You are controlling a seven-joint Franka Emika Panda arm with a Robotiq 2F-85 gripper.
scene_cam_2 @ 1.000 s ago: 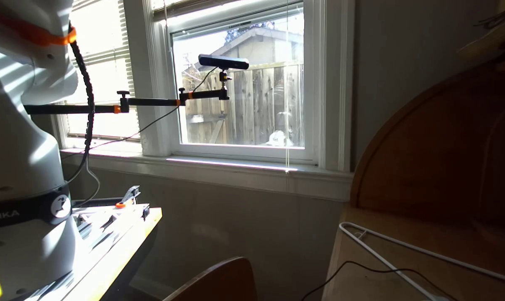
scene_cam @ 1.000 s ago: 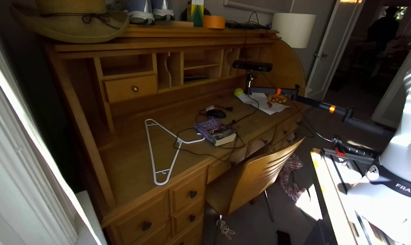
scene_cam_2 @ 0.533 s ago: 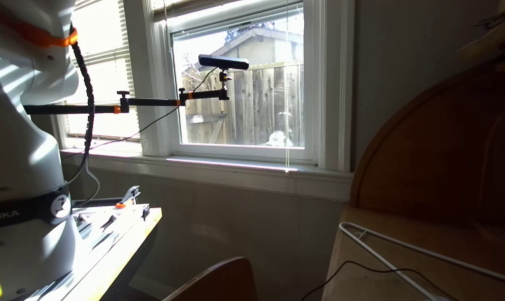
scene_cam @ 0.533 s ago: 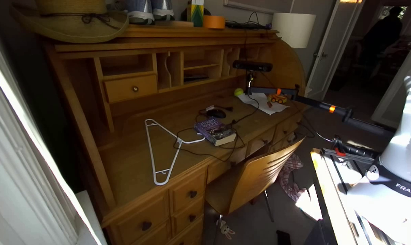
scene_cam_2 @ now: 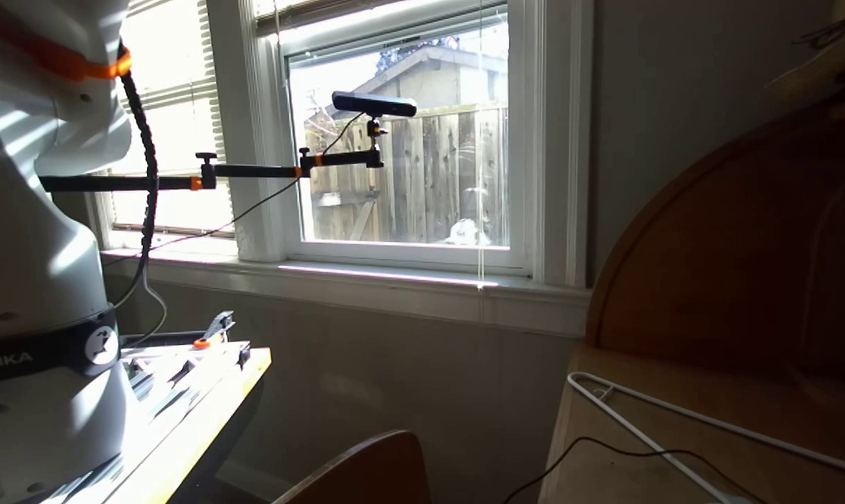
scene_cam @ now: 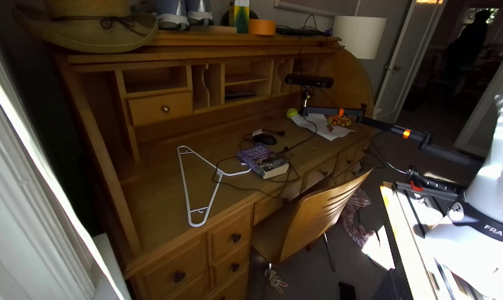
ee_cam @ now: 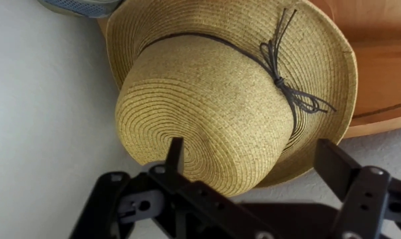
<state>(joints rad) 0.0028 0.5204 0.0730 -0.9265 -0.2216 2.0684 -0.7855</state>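
Note:
My gripper (ee_cam: 250, 142) is open and empty in the wrist view. Its two black fingers stand wide apart in front of a straw hat (ee_cam: 213, 99), over its crown and lower brim. A gap to the hat cannot be measured here. The hat has a dark cord tied in a bow. In an exterior view the hat (scene_cam: 88, 35) sits on top of the wooden roll-top desk (scene_cam: 201, 52), at its left end. Part of its brim (scene_cam_2: 818, 66) shows at an upper right corner. The gripper is out of view in both exterior views; only the lower arm (scene_cam_2: 37, 231) shows.
Shoes (scene_cam: 172, 16), a green-yellow box (scene_cam: 242, 16) and orange tape (scene_cam: 262, 27) stand along the desk top. A white hanger (scene_cam: 184, 183), book (scene_cam: 261, 160), mouse (scene_cam: 264, 138) and cables lie on the desktop. A camera on a boom (scene_cam: 395, 129) and a chair (scene_cam: 318, 208) stand nearby.
The upper part of the arm has shifted very slightly to the right in an exterior view. A dark figure in the doorway has moved. The hat and desk items have not moved.

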